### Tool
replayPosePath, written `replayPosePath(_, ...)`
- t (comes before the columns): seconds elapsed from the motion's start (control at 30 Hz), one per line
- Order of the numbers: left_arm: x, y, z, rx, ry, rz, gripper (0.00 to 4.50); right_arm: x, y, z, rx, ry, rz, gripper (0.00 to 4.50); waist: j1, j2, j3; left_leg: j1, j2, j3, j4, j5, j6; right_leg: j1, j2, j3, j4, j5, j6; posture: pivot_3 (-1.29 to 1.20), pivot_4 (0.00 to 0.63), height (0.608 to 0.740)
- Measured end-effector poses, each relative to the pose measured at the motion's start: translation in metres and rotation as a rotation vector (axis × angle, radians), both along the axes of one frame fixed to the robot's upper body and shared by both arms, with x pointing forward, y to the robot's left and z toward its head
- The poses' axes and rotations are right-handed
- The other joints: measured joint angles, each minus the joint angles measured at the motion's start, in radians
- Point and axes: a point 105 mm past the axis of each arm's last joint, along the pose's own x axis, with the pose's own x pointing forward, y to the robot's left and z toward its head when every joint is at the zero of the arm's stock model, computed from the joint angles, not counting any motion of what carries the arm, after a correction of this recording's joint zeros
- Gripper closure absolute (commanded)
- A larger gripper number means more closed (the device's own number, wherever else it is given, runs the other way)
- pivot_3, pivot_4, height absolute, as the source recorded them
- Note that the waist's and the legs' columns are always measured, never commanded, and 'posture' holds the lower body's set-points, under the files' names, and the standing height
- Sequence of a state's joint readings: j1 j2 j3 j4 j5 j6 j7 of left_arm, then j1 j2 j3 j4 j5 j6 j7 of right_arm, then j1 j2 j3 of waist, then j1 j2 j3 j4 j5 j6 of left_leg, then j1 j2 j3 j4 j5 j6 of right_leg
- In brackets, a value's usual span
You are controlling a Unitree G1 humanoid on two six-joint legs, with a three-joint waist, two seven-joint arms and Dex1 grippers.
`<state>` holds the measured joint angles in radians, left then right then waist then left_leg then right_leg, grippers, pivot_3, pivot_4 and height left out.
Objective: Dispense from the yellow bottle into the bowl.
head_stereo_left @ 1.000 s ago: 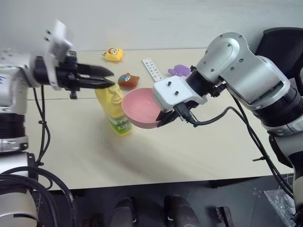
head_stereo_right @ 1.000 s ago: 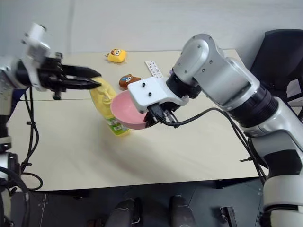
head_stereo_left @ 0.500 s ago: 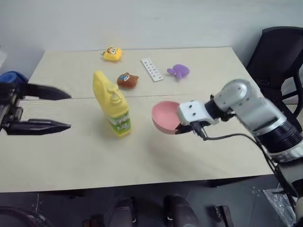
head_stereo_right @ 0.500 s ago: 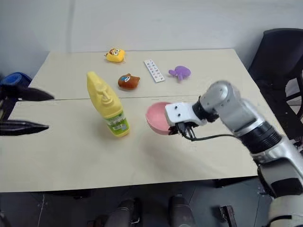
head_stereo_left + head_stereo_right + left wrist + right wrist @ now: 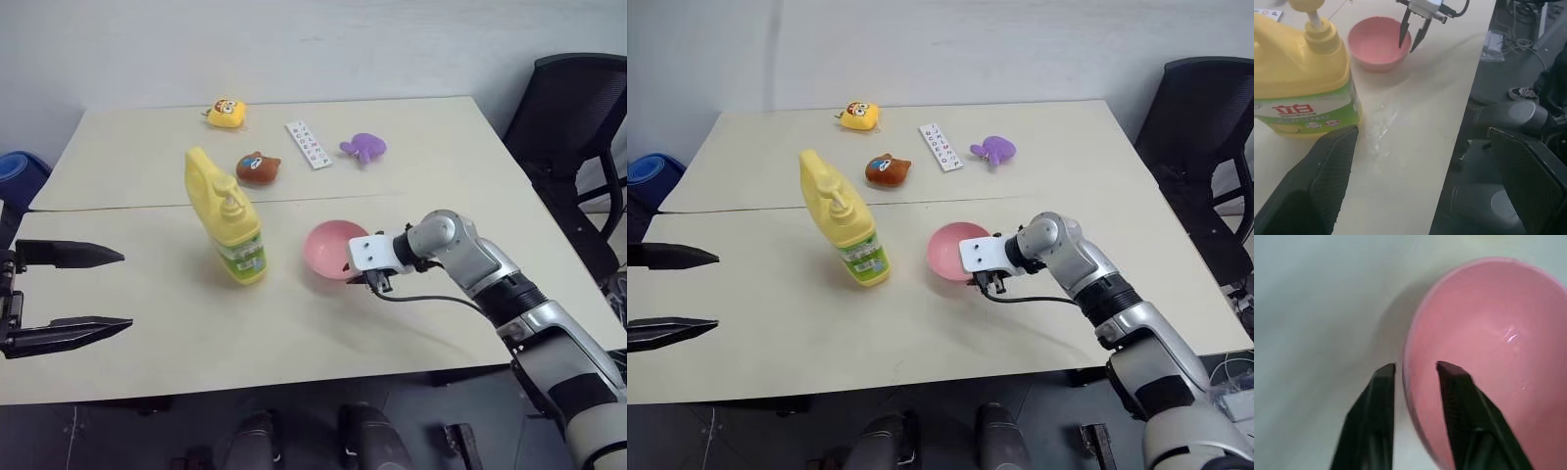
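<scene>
The yellow bottle (image 5: 227, 233) stands upright on the table, its pump top pointing toward the bowl. To its right the pink bowl (image 5: 328, 247) rests on the table. My right gripper (image 5: 1416, 366) is at the bowl's right rim, open: one finger (image 5: 1376, 411) is outside the wall and the other finger (image 5: 1462, 406) inside, with small gaps on either side of the rim. In the left wrist view the right gripper (image 5: 1406, 48) points down over that rim. Near the table's left edge, well left of the bottle, my left gripper (image 5: 125, 290) is wide open and holds nothing.
At the back of the table lie a yellow plush toy (image 5: 225, 112), a brown plush toy (image 5: 258, 167), a white strip (image 5: 309, 144) and a purple toy (image 5: 362, 147). A black chair (image 5: 578, 108) stands at the right, a blue object (image 5: 15, 178) at the left.
My right arm lowered the bowl from beside the bottle's pump to the table, and its jaws parted. My left gripper left the pump, drew back left and opened wide.
</scene>
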<state>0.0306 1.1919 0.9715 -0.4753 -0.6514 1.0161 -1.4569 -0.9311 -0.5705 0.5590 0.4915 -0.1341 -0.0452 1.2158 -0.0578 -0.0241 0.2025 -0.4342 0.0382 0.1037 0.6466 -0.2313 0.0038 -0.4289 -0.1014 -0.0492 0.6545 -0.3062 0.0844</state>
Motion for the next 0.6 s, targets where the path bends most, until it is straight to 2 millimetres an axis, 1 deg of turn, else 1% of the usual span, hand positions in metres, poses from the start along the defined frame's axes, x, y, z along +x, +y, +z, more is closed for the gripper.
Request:
replayPosePath(0.1, 0.000, 0.003, -0.006, -0.013, 0.010, 0.019, 0.00, 0.003, -0.003, 0.003, 0.024, 0.017, -0.026, 1.26, 0.000, 0.000, 0.000, 0.001, 0.000, 0.000, 0.000, 0.000, 0.000, 0.000, 0.000, 0.000, 0.000, 0.000, 0.000, 0.00, 0.150, 0.740)
replayPosePath(0.13, 0.000, 0.005, -0.008, -0.018, 0.014, 0.025, 0.00, 0.004, -0.004, 0.007, 0.040, 0.023, -0.037, 0.88, 0.000, 0.000, 0.000, 0.001, 0.001, 0.000, 0.000, 0.000, -0.001, 0.000, 0.000, 0.000, 0.000, 0.000, -0.001, 0.00, 0.150, 0.740)
replayPosePath(0.2, 0.000, 0.007, -0.012, -0.031, 0.022, 0.040, 0.00, 0.005, -0.008, 0.019, 0.088, 0.040, -0.061, 0.26, 0.000, 0.000, 0.000, 0.001, 0.001, 0.000, -0.001, -0.001, 0.000, 0.000, 0.000, 0.000, 0.000, 0.000, -0.001, 0.00, 0.150, 0.740)
replayPosePath(0.23, 0.000, 0.009, -0.013, -0.034, 0.026, 0.047, 0.00, 0.005, -0.010, 0.027, 0.120, 0.059, -0.075, 0.06, 0.000, 0.000, 0.000, 0.001, 0.002, 0.000, -0.001, -0.002, 0.000, 0.000, 0.000, 0.000, 0.000, 0.000, -0.001, 0.00, 0.150, 0.740)
replayPosePath(0.3, 0.000, 0.014, -0.016, -0.045, 0.031, 0.073, 0.00, 0.004, -0.024, 0.052, 0.205, 0.095, -0.113, 0.06, 0.001, 0.002, 0.001, 0.001, 0.002, 0.000, -0.001, -0.003, 0.002, 0.000, 0.000, 0.000, 0.000, 0.000, -0.002, 0.00, 0.150, 0.740)
replayPosePath(0.37, -0.001, 0.022, -0.019, -0.057, 0.033, 0.105, 0.00, -0.002, -0.049, 0.080, 0.296, 0.153, -0.152, 0.06, 0.004, 0.002, 0.001, 0.001, 0.002, -0.001, -0.002, -0.004, 0.003, 0.000, -0.001, 0.000, -0.002, -0.001, -0.003, 0.00, 0.150, 0.740)
replayPosePath(0.43, 0.000, 0.031, -0.023, -0.082, 0.039, 0.142, 0.00, -0.010, -0.072, 0.101, 0.358, 0.198, -0.185, 0.06, 0.005, 0.002, 0.001, 0.002, 0.003, -0.003, -0.001, -0.006, 0.002, 0.002, -0.001, 0.000, -0.002, -0.002, -0.005, 0.00, 0.150, 0.740)
replayPosePath(0.5, 0.001, 0.039, -0.026, -0.095, 0.039, 0.176, 0.00, -0.017, -0.096, 0.116, 0.396, 0.225, -0.239, 0.06, 0.003, 0.002, 0.001, 0.002, 0.003, -0.003, -0.002, -0.009, -0.002, 0.002, -0.004, 0.001, -0.002, -0.002, -0.006, 0.00, 0.150, 0.740)
replayPosePath(0.53, 0.002, 0.041, -0.025, -0.095, 0.029, 0.184, 0.00, -0.020, -0.106, 0.118, 0.399, 0.226, -0.264, 0.06, 0.002, 0.002, 0.001, 0.003, 0.003, -0.003, -0.002, -0.009, -0.003, 0.002, -0.005, 0.000, -0.002, -0.002, -0.007, 0.00, 0.150, 0.740)
replayPosePath(0.57, 0.004, 0.043, -0.025, -0.094, 0.017, 0.193, 0.00, -0.022, -0.117, 0.117, 0.397, 0.229, -0.296, 0.06, 0.001, 0.002, 0.001, 0.004, 0.003, -0.003, -0.003, -0.009, -0.004, 0.003, -0.006, 0.000, -0.002, -0.003, -0.008, 0.00, 0.150, 0.740)
replayPosePath(0.6, 0.004, 0.046, -0.025, -0.099, 0.011, 0.202, 0.00, -0.024, -0.123, 0.115, 0.393, 0.236, -0.315, 0.06, 0.001, 0.002, 0.001, 0.005, 0.003, -0.003, -0.003, -0.010, -0.004, 0.003, -0.006, 0.000, -0.002, -0.003, -0.008, 0.00, 0.150, 0.740)
